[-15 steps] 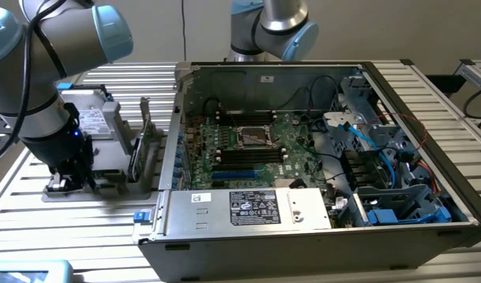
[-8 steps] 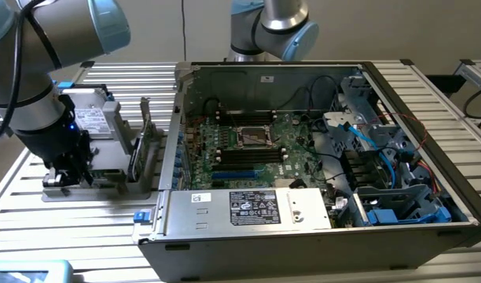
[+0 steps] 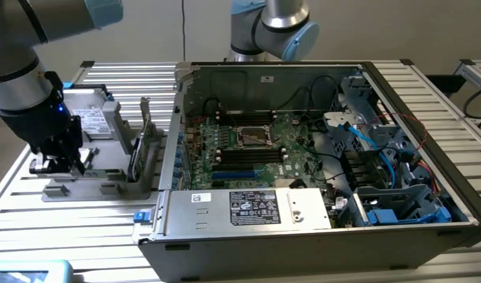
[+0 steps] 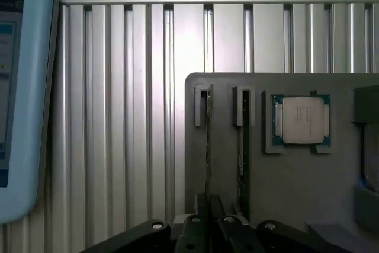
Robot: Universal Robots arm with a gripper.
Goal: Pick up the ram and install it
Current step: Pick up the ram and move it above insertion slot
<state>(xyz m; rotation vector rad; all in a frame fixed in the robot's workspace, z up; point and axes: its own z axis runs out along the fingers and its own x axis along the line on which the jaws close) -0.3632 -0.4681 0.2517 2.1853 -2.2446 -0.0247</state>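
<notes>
At the exterior view's left the fingers (image 3: 68,165) reach into a grey holder (image 3: 103,186) on the slatted worktop (image 3: 68,236); their load is hard to make out there. The wrist view shows them pinched on the ram (image 4: 208,140), on edge above its slot, its near end hidden between them. A second stick (image 4: 241,140) stands just beside, then a processor (image 4: 301,120). The open computer case (image 3: 303,253) sits at the exterior view's right.

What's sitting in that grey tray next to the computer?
One thin stick stands on edge in a slot of the grey tray; the ram, in the pincer, is lifted out of its slot. A square processor chip lies in a pocket. The pincer hides the sticks' near ends.
</notes>
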